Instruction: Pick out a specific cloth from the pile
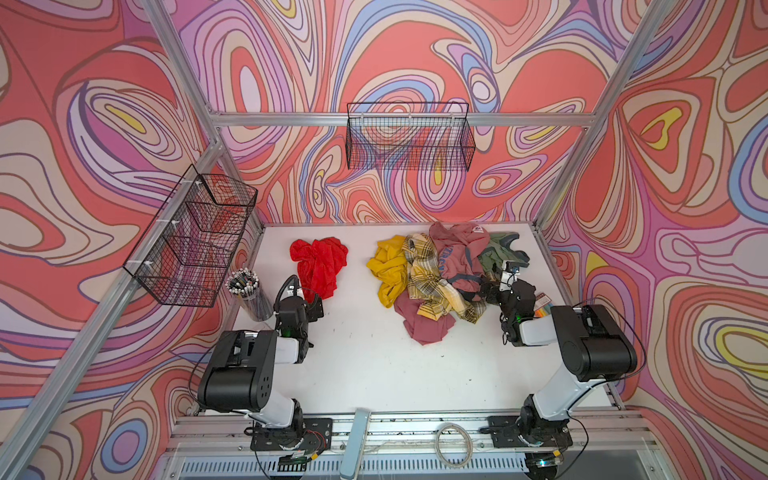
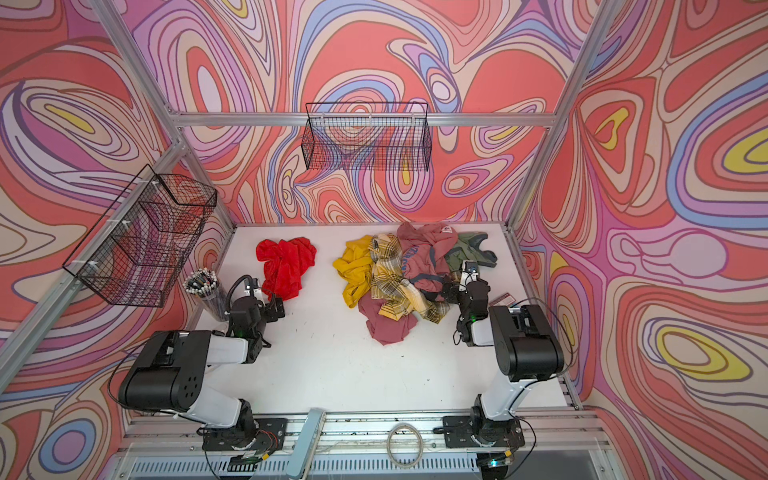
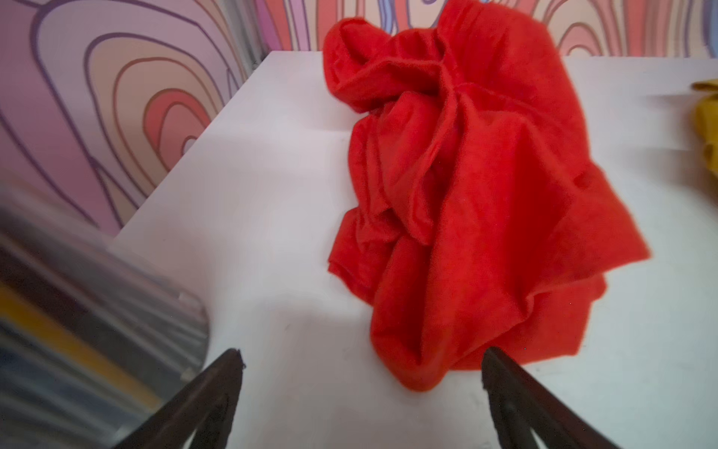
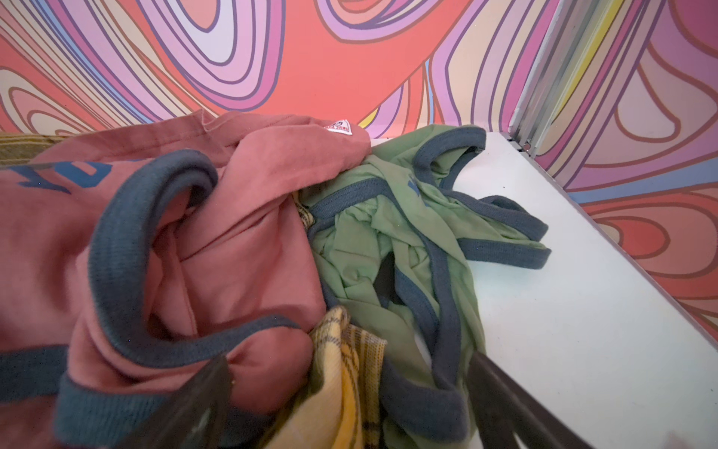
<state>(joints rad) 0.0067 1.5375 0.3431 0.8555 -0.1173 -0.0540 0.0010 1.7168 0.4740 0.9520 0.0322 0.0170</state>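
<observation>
The cloth (image 1: 319, 266) (image 2: 286, 266) is a crumpled bright red garment lying alone on the white table, left of the pile (image 1: 436, 278) (image 2: 397, 278). The pile heaps mustard yellow, yellow plaid, dusty pink and olive green garments. My left gripper (image 1: 314, 306) (image 2: 276, 309) (image 3: 361, 357) is open at the cloth's near end. In the left wrist view the cloth (image 3: 466, 194) has its nearest fold lying between the fingertips, unclamped. My right gripper (image 1: 487, 287) (image 2: 448, 291) (image 4: 349, 365) is open at the pile's right edge, with plaid and green fabric (image 4: 388, 241) between its fingers.
A clear cup of pens (image 1: 246, 291) (image 3: 77, 311) stands close to the left gripper's left side. Black wire baskets hang on the left wall (image 1: 195, 241) and back wall (image 1: 409, 137). A small card (image 1: 542, 301) lies by the right arm. Bare table (image 1: 374, 365) spreads in front.
</observation>
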